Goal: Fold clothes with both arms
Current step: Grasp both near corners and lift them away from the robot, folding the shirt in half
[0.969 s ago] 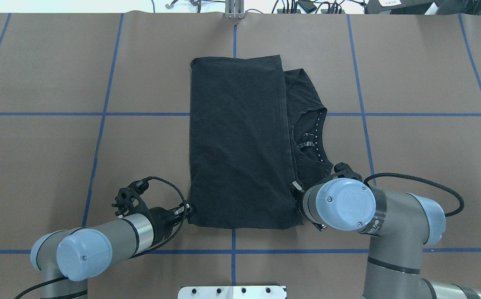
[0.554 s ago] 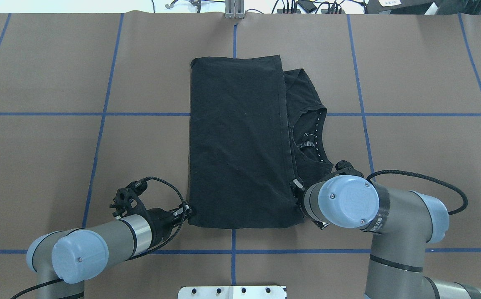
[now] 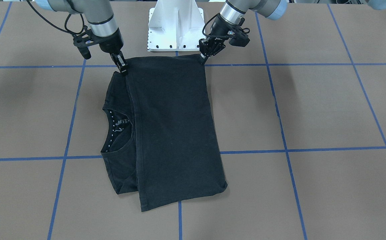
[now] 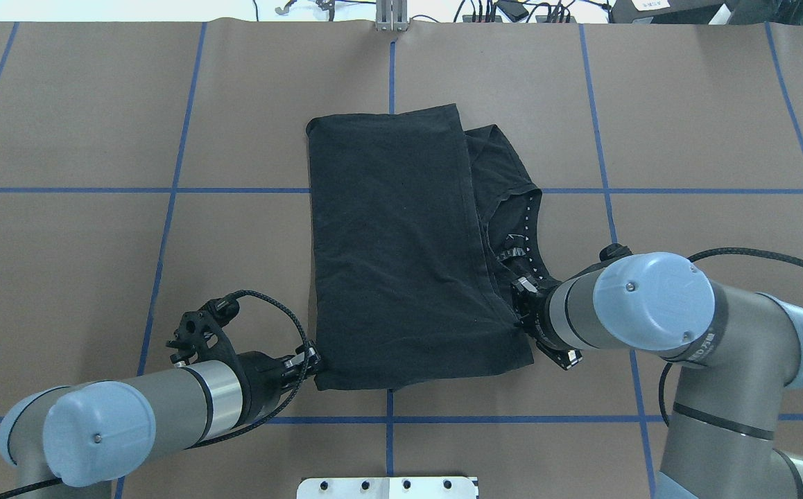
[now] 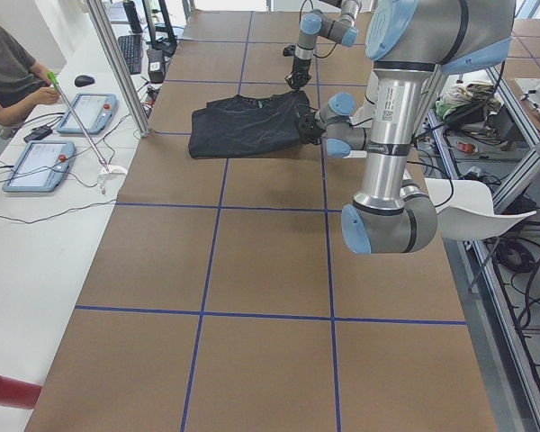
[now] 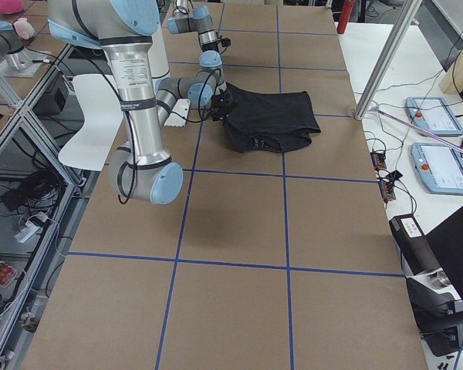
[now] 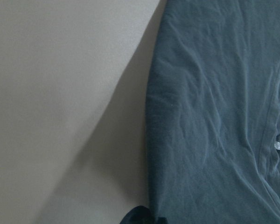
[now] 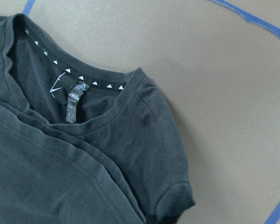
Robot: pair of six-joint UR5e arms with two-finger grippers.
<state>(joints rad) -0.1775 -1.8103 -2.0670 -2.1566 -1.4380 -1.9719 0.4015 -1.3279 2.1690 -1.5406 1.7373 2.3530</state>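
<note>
While working over the broad brown table (image 4: 62, 277), gridded in blue tape (image 4: 62, 189), handling the black T-shirt (image 4: 394, 242) lying flat just beyond the white pedestal (image 3: 176, 23), already narrowed into a long, limp rectangle of matte knit. Clamping the left gripper (image 4: 310, 362) shut on the corner nearest the pedestal's left side, and pinching the right gripper (image 4: 521, 312) closed on the layered edge toward the pedestal's right. Judging the cross-fold to be in hand: lifting both corners level and together, holding the thin cloth taut, carrying it away from the pedestal while slightly dragging the lower layer. Peeking out on the right, farther from the pedestal: soft ribbed collar (image 8: 84, 80) dotted with tiny white triangles, small grey neck label (image 8: 73, 106).
</note>
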